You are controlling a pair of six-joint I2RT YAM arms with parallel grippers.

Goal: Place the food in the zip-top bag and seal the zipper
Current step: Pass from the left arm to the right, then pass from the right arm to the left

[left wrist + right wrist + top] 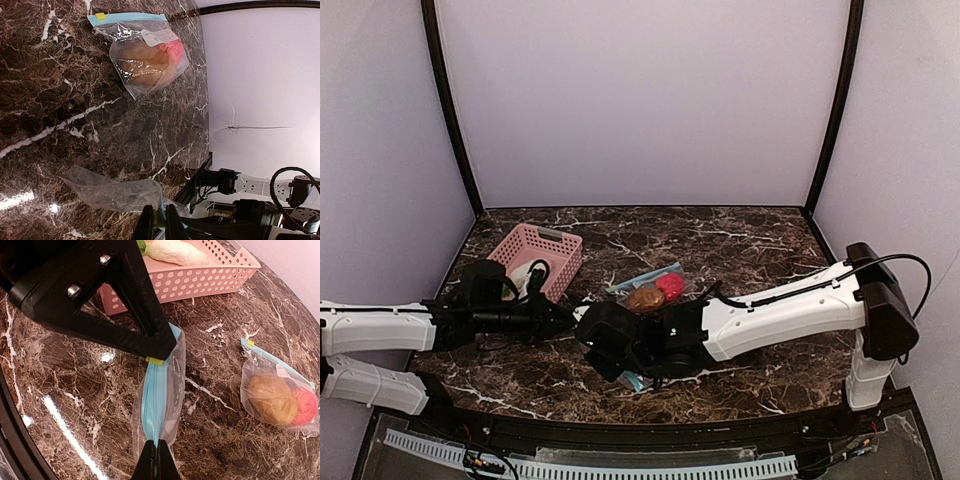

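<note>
An empty zip-top bag (162, 400) with a blue zipper strip is stretched between my two grippers just above the table. My right gripper (156, 452) is shut on the near end of the strip. My left gripper (159, 215) is shut on the far end, by the yellow tab (155, 361). In the top view the left gripper (570, 318) and right gripper (592, 335) are close together. A second bag (650, 285) lies on the table holding the brown bun (272, 399) and the red ball (306, 406). The whitish piece (175, 252) and green sprig (142, 245) lie in the basket.
The pink plastic basket (535, 258) stands at the back left, just behind the left arm. The filled bag (145, 60) lies behind the right wrist. The table's near edge and a black rail (620, 430) run close below the grippers.
</note>
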